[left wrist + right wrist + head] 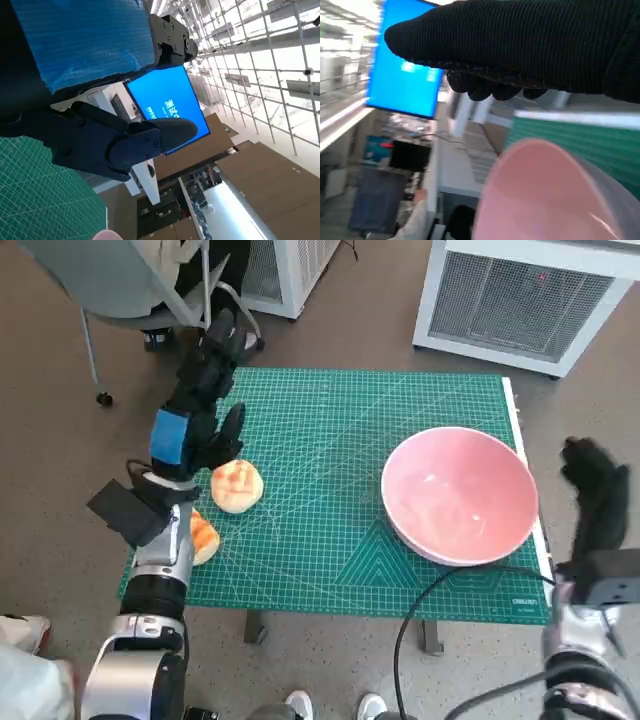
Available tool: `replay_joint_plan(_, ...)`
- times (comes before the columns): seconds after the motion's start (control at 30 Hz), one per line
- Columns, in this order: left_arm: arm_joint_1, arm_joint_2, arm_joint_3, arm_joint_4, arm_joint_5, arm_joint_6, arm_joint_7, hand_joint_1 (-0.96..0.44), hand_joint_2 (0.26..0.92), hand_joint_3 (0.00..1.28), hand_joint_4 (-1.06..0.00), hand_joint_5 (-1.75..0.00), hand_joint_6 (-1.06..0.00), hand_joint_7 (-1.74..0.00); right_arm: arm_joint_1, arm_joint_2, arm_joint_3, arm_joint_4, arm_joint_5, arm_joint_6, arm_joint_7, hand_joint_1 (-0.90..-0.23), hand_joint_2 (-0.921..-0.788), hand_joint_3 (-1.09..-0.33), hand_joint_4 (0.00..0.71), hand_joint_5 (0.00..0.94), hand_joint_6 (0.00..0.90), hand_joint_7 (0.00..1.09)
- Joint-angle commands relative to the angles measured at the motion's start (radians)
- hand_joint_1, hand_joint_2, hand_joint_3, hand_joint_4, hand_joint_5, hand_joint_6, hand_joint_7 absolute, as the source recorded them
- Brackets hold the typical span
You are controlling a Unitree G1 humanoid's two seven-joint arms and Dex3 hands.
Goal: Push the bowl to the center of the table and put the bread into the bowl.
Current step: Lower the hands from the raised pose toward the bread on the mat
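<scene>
**Bowl at the table's edge, both hands free**

The pink bowl [460, 495] sits off-center, just inside the right hand [593, 495], which hangs beside the table [330, 410] with fingers slack, grasping nothing, placed to shove it inward. The left hand [205, 405] hovers released just beyond one bread roll [237, 486]; another roll [203, 537] lies nearer its forearm.

bowl [460, 495]: pink | bread [237, 486]: golden-white | mat [330, 440]: green, gridded | left hand [205, 390]: black, blue tape
</scene>
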Motion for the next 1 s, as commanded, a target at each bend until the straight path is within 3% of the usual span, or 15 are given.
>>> replay_joint_plan(0.03,-0.024,0.011,0.009,0.002,-0.018,-0.003,-0.016,-0.69,0.921,0.55,-0.17,0.00,-0.22,-0.01,-0.001,0.073,-0.056,0.039,0.093,0.063,0.080,-0.584,-0.921,-0.772,0.187,0.002,-0.001,0.52)
replay_joint_plan(0.13,-0.023,0.012,0.012,0.003,-0.025,-0.001,-0.024,-0.70,0.921,0.55,-0.16,0.00,-0.22,-0.01,-0.015,0.097,-0.081,0.050,0.132,0.086,0.122,-0.571,-0.921,-0.751,0.189,0.003,-0.001,0.54)
replay_joint_plan(0.27,-0.021,0.014,0.015,0.000,-0.038,0.005,-0.037,-0.70,0.921,0.55,-0.16,0.00,-0.22,-0.01,-0.038,0.120,-0.097,0.067,0.148,0.124,0.128,-0.574,-0.921,-0.731,0.192,0.004,0.004,0.56)
replay_joint_plan(0.37,-0.019,0.014,0.018,-0.005,-0.044,0.008,-0.045,-0.70,0.921,0.55,-0.17,0.00,-0.22,-0.01,-0.050,0.130,-0.101,0.074,0.147,0.137,0.122,-0.577,-0.921,-0.723,0.194,0.005,0.009,0.57)
replay_joint_plan(0.47,-0.016,0.016,0.023,-0.008,-0.050,0.011,-0.053,-0.70,0.921,0.54,-0.17,-0.01,-0.22,-0.01,-0.069,0.134,-0.079,0.084,0.114,0.145,0.075,-0.572,-0.921,-0.718,0.197,0.006,0.014,0.58)
replay_joint_plan(0.6,-0.013,0.018,0.028,-0.010,-0.054,0.012,-0.059,-0.69,0.921,0.54,-0.18,-0.01,-0.22,-0.01,-0.095,0.142,-0.070,0.090,0.098,0.160,0.057,-0.567,-0.921,-0.714,0.209,0.011,0.022,0.58)
replay_joint_plan(1.0,-0.001,0.027,0.038,-0.018,-0.045,0.011,-0.053,-0.70,0.921,0.53,-0.17,0.00,-0.21,0.00,-0.177,0.172,-0.086,0.103,0.109,0.214,0.065,-0.584,-0.921,-0.689,0.221,0.012,0.037,0.59)
